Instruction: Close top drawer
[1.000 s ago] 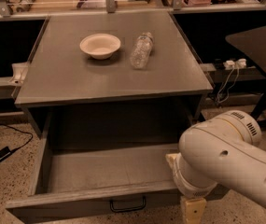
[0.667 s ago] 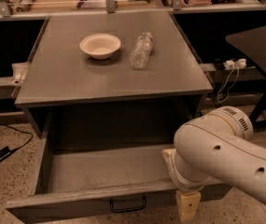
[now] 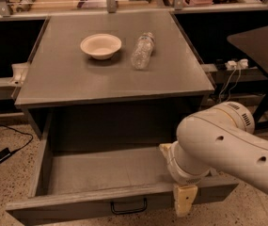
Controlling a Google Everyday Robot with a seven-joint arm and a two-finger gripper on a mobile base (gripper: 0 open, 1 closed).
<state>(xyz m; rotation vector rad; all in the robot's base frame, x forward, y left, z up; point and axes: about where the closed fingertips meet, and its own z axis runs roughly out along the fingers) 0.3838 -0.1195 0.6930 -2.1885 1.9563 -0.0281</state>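
The top drawer is pulled far out from under the grey cabinet top and stands empty. Its grey front runs along the bottom of the view, with a small black bar handle at its centre. My gripper is at the right part of the drawer front, its beige tip hanging over the front's outer face. The white arm comes in from the right and hides the drawer's right side wall.
On the cabinet top stand a white bowl and a clear plastic bottle lying on its side. A dark table stands at the right. A cable and a black adapter lie on the floor at the left.
The arm and gripper have shifted a little to the left along the drawer front. The drawer looks just as far open as before.
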